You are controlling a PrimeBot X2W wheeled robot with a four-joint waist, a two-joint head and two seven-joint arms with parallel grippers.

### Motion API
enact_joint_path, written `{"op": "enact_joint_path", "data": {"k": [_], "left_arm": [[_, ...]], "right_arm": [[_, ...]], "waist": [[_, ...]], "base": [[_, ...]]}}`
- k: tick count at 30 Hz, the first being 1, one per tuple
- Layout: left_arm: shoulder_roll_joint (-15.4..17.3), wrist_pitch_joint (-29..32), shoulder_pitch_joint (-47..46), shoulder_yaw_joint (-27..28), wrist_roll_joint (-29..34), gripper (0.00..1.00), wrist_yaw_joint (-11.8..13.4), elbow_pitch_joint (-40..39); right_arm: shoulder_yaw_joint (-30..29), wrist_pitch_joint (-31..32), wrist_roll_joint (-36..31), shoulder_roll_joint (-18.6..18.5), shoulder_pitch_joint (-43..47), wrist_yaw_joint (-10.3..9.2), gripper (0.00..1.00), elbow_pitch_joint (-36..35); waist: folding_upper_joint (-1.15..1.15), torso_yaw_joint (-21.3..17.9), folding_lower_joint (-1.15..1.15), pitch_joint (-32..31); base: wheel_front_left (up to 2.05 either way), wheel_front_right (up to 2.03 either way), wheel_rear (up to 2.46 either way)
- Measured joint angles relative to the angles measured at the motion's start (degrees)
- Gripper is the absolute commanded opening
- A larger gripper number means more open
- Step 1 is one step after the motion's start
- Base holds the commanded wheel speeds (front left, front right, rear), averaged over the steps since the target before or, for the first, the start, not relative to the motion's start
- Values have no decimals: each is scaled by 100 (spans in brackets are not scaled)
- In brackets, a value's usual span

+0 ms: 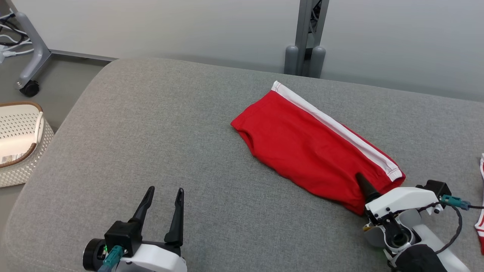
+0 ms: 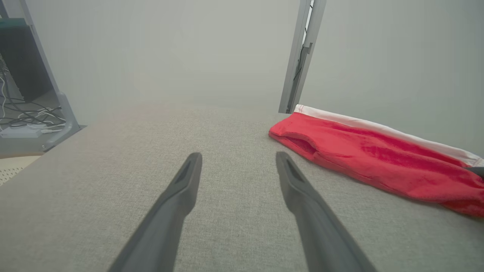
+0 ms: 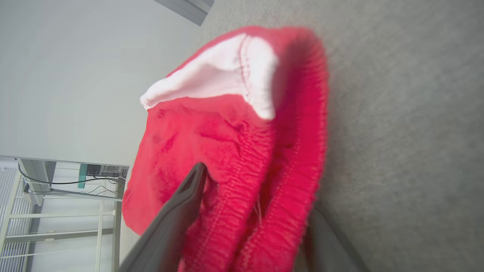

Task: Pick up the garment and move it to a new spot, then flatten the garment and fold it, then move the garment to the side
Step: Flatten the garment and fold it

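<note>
The left half of the grey cushion (image 1: 151, 132) is bare from near edge to far edge. The left gripper (image 1: 166, 189), fingers spread, stands at the near left with nothing ahead of it or on either side. The red garment (image 1: 310, 147) lies slantwise over the right half, from far centre to near right, and bars any low pass there. The right gripper (image 1: 372, 179) straddles its near-right end, fingers wide apart, one on top of the cloth. Bare cushion runs along the garment's far-right side and between the two grippers. Off the cushion stand a white basket (image 1: 22, 173) at left, a wheeled stand leg (image 1: 36, 49) at far left and a grey post (image 1: 306, 37) just behind the garment's far end. Another red-and-white cloth (image 1: 481, 226) lies at the right edge
</note>
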Motion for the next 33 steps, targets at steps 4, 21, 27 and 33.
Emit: {"op": "enact_joint_path", "data": {"k": [4, 21, 27, 33], "left_arm": [[-1, 0, -34, -21, -41, 100, 21, -5], [0, 0, -34, -31, -92, 100, 45, 55], [0, 0, -33, -110, -131, 100, 46, 53], [-1, 0, -88, -235, -203, 100, 49, 64]], "right_arm": [[159, 38, 91, -3, -107, 0, 0, -19], [722, 127, -130, -441, 14, 8, 0, -37], [1105, 366, -535, -1016, -333, 8, 0, 118], [1688, 523, -1159, -1605, -859, 8, 0, 210]], "waist": [[0, 5, 0, 38], [0, -244, 0, -179], [0, -188, 0, -115], [0, -24, 0, 65]], "base": [[0, 0, 0], [0, 0, 0], [0, 0, 0], [0, 0, 0]]}}
